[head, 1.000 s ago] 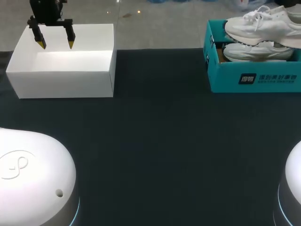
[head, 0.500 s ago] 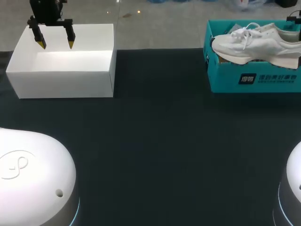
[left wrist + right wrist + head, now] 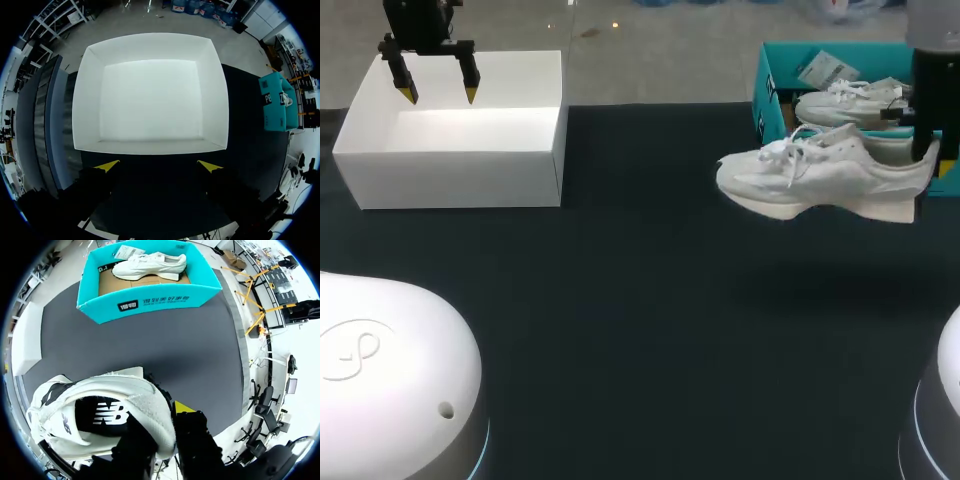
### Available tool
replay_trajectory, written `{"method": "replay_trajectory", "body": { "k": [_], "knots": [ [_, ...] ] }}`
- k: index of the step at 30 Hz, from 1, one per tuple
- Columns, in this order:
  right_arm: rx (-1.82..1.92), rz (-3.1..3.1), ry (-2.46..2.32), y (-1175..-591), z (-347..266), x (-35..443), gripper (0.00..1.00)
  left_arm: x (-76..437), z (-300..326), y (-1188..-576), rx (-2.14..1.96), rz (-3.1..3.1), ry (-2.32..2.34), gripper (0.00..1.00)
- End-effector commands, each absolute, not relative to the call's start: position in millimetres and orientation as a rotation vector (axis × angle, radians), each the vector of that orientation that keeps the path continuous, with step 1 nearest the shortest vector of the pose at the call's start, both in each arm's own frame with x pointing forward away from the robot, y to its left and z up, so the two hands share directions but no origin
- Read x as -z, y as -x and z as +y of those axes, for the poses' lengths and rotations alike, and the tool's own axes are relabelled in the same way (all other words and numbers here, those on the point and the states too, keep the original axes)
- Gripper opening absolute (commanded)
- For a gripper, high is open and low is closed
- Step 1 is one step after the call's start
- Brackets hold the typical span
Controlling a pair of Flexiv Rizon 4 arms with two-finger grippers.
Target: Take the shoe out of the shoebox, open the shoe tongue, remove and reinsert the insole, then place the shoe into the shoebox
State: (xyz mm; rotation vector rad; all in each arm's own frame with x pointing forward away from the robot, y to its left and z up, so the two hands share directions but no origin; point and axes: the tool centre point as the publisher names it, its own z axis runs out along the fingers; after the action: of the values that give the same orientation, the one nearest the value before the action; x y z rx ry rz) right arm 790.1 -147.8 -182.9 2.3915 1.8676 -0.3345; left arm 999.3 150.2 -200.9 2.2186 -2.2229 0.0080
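The right tool [image 3: 924, 165] is clamped on the heel of the shoe [image 3: 820, 180], up over the worktop [image 3: 640, 300] on the right (toe pointing left). The shoebox [image 3: 767, 95] sits just behind. Far left, the left tool [image 3: 439, 96] hangs with its fingers apart.

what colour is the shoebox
Teal outside, with a brown cardboard floor inside. The shoebox shows best in the right wrist view.
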Motion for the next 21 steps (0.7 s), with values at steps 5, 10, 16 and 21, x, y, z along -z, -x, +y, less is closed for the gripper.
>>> {"method": "replay_trajectory", "body": {
  "k": [5,10,16,21],
  "knots": [
    [0.187,1.865,-2.242,-720.0,-102.5,192.2,0.00,200.5,150.1,-999.3,-0.005,-2.223,-2.220,1.00],
    [0.182,1.935,-2.222,-700.8,-78.1,196.5,0.00,200.5,150.1,-999.3,-0.005,-2.223,-2.220,1.00],
    [0.196,1.989,-2.221,-686.0,-52.2,203.3,0.00,200.5,150.1,-999.3,-0.005,-2.223,-2.220,1.00],
    [0.225,1.975,-2.232,-677.2,-30.6,213.2,0.00,200.5,150.1,-999.3,-0.005,-2.223,-2.220,1.00]
  ]
}}
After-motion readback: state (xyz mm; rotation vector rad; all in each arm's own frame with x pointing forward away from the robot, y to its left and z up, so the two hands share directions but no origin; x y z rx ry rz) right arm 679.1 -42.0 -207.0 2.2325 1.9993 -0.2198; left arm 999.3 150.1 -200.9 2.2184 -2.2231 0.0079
